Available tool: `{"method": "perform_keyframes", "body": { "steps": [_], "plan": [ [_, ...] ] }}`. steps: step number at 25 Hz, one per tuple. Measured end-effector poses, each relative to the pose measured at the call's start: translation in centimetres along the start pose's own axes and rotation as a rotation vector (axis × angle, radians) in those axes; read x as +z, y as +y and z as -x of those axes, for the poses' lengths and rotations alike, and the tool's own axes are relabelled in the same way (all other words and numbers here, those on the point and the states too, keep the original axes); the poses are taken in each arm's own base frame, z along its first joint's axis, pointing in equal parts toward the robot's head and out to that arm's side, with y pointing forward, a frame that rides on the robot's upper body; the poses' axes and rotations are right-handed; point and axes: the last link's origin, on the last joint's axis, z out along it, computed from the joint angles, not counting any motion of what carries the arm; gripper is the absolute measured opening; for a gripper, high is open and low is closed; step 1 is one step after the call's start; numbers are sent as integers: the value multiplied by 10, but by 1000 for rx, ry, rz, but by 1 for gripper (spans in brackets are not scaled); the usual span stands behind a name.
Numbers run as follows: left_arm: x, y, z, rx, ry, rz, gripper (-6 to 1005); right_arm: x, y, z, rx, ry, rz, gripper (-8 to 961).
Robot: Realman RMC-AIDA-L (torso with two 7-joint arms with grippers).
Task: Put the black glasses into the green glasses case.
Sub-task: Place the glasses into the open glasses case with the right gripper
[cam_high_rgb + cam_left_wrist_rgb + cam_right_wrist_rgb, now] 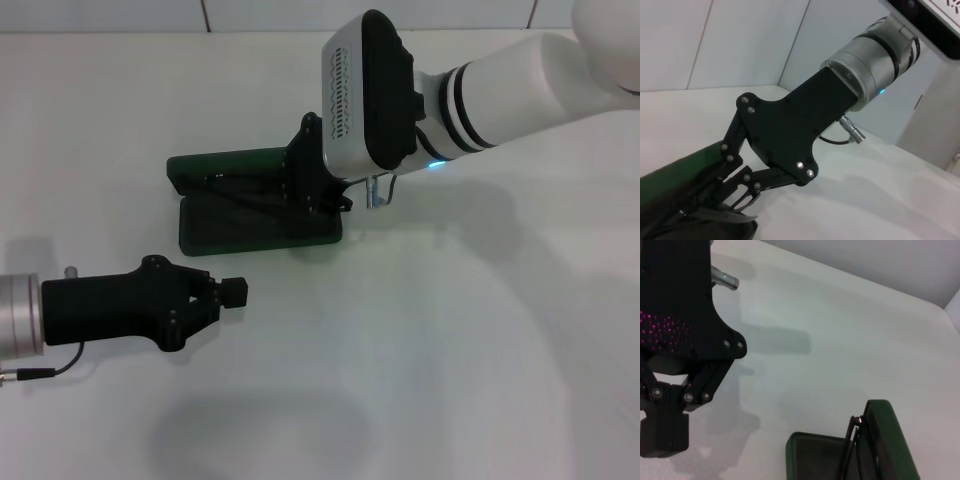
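Head view has the green glasses case [255,205] lying open on the white table [450,330], right gripper [305,190] over its 3 o'clock end, left gripper [235,292] parked at 7 o'clock with its fingers pressed together. Left wrist view gets what that one hides: the right gripper's fingers [742,192] down inside the case [675,177], pinching the black glasses [725,210]. Right wrist view just shows a black temple arm [852,442] resting against the case [890,440], plus the left gripper [662,432] farther off.

Glasses [245,187] in open case [230,232], right gripper [305,185] over it.
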Motion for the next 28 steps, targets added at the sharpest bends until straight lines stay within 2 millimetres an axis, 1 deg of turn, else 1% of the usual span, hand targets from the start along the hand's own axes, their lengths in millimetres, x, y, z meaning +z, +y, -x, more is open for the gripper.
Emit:
{"method": "perform_keyframes", "body": {
  "steps": [5, 20, 28],
  "plan": [
    [2, 0, -2, 4, 0, 5, 83, 0, 0, 3, -7, -7, -1, 51],
    [1, 0, -1, 5, -2, 6, 88, 0, -1, 1, 3, -7, -13, 50],
    [1, 1, -2, 4, -1, 16, 91, 0, 0, 0, 9, -5, -15, 75]
  ]
}}
